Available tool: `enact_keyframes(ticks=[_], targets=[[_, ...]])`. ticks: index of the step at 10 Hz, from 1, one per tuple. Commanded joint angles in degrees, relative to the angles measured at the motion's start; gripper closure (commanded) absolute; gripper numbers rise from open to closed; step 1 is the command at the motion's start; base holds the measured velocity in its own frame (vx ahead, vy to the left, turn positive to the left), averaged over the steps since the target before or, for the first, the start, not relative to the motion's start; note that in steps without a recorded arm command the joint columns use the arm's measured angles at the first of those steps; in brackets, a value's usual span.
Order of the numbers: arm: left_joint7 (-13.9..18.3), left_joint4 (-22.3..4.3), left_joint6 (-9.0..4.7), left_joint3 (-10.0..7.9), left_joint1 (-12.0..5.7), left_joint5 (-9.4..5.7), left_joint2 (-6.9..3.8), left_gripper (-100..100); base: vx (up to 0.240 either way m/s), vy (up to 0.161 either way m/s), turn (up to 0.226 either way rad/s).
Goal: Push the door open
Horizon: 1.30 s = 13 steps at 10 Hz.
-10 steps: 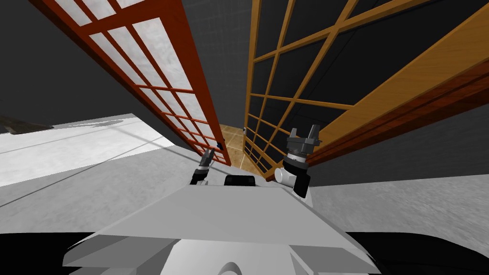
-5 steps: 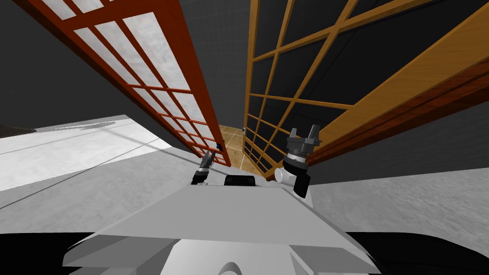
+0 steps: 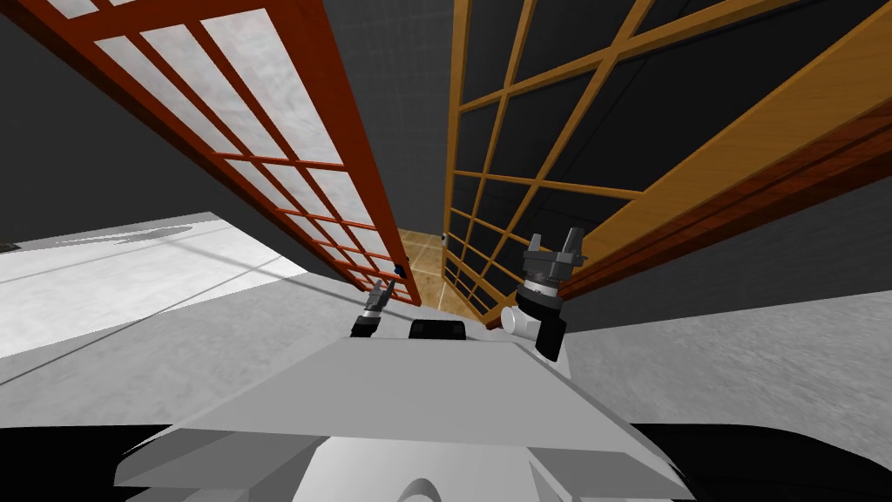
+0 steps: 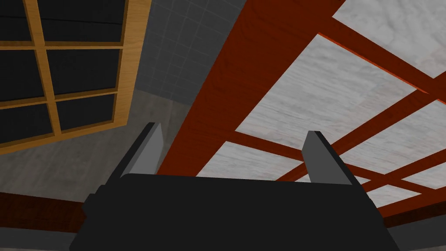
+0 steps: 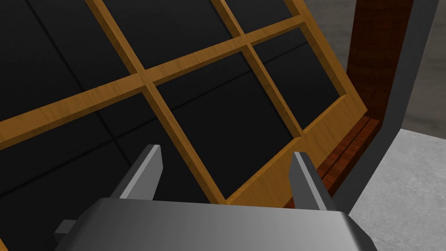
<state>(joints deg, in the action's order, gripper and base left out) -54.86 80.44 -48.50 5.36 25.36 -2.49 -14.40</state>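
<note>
the step in hand looks like the push itself: the left gripper is low against the red door, close to its free edge. in the left wrist view the fingers stand wide apart with nothing between them, and the door's broad red stile and white panes lie right in front. whether the fingers touch the wood i cannot tell.

the right gripper hangs near the lower part of the yellow door. its fingers are also spread and hold nothing, and they face the dark panes and the hinge-side stile.

the red door is on my left and the yellow one on my right. a narrow gap between them shows tan floor beyond. the opening seems partly made but too tight to pass.

the red door stands upright, so its long axis is vertical, and its lean toward the upper left in the head view is the lens's. its free edge faces the gap and its face seems angled away from me.

the next move likely calls for a steady forward press near that free edge, kept low and square to the stile so the open fingers do not slip into the gap or catch a crossbar.
</note>
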Motion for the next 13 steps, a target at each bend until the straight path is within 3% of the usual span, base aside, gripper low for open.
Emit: enact_keyframes(ticks=[1, 13], targets=[[-1.59, -1.29, -0.57, 0.28, 0.0, -0.04, -0.25, -100, 0.015, 0.035, -0.048], [-14.45, -13.8, -5.1, 2.56, -1.07, -0.52, -2.48, -100, 0.008, 0.041, -0.06]])
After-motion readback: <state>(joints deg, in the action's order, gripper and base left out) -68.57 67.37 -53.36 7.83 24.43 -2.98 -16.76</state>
